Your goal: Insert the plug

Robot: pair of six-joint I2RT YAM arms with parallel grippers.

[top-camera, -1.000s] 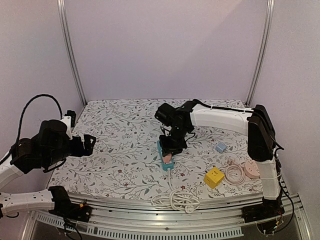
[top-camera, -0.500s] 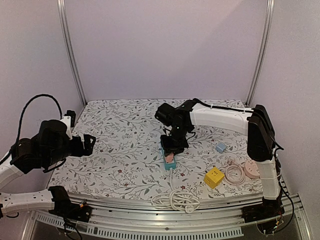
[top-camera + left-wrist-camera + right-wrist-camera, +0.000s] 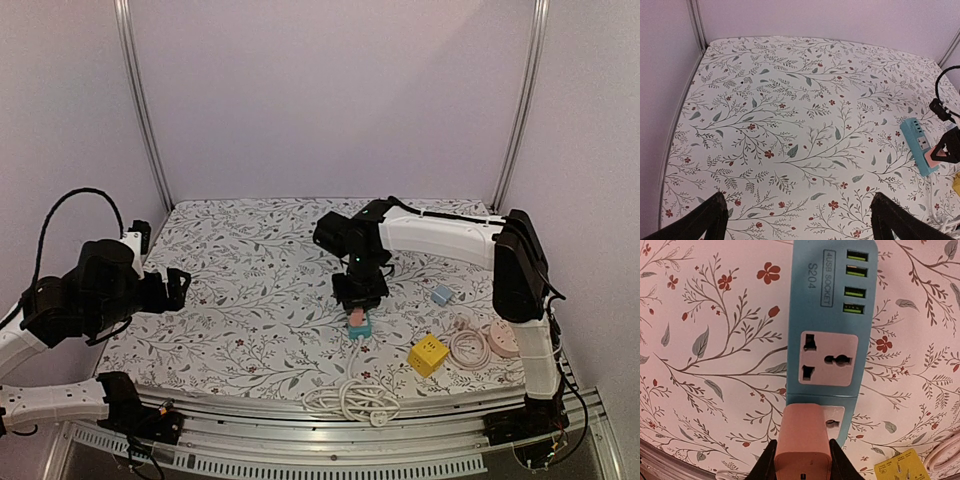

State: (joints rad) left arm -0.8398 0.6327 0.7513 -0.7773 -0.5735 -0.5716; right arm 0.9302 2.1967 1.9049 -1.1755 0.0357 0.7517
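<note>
Since a second ago your right claw (image 3: 802, 462) has slid right, and the blue power strip (image 3: 832, 330) now lies further right too. Right claw is clamped on the pink plug (image 3: 802, 440), which covers the strip's near socket; seated or not, can't tell. Left claw (image 3: 801, 220) hangs spread apart over the worktop (image 3: 240, 280) at left, well apart from the strip.
</note>
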